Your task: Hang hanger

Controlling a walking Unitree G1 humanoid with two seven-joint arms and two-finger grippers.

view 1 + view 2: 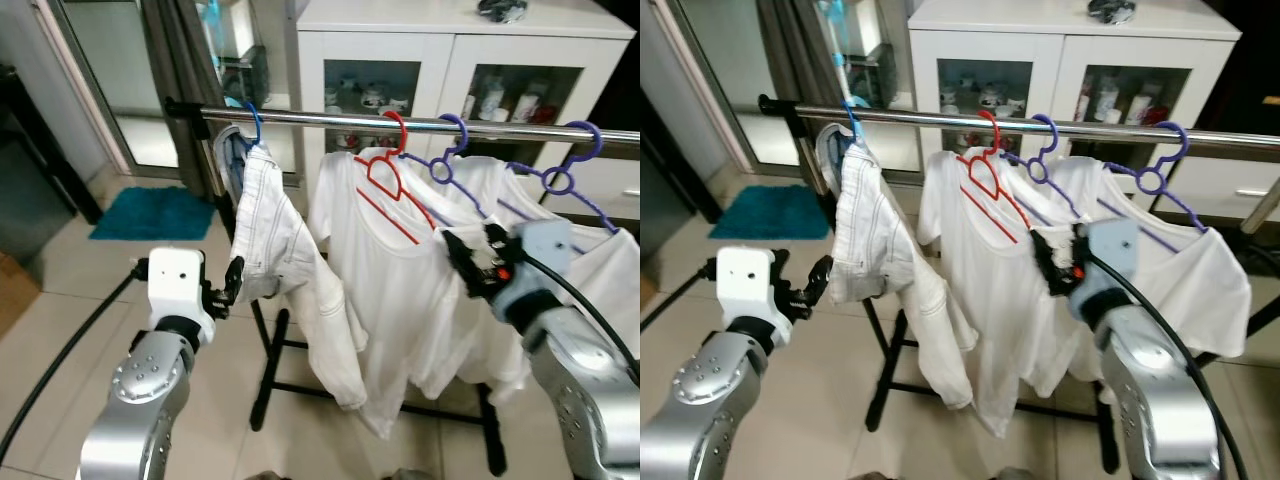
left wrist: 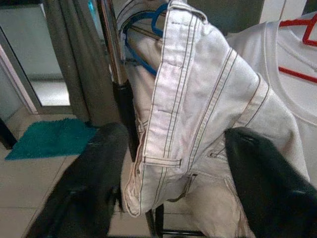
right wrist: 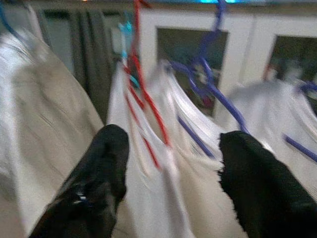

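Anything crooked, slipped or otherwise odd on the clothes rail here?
The white trousers on the blue hanger hang bunched and lopsided, one leg trailing low. The red hanger and two purple hangers carry their white shirts fairly evenly.

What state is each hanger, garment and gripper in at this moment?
Blue hanger: hooked on the rail, carrying white trousers.
Red hanger: hooked on the rail, inside a white shirt.
Two purple hangers: hooked on the rail, carrying white shirts.
Left gripper: fingers open either side of the trousers.
Right gripper: fingers open at the shirts, gripping nothing.
Cabinet: doors shut.
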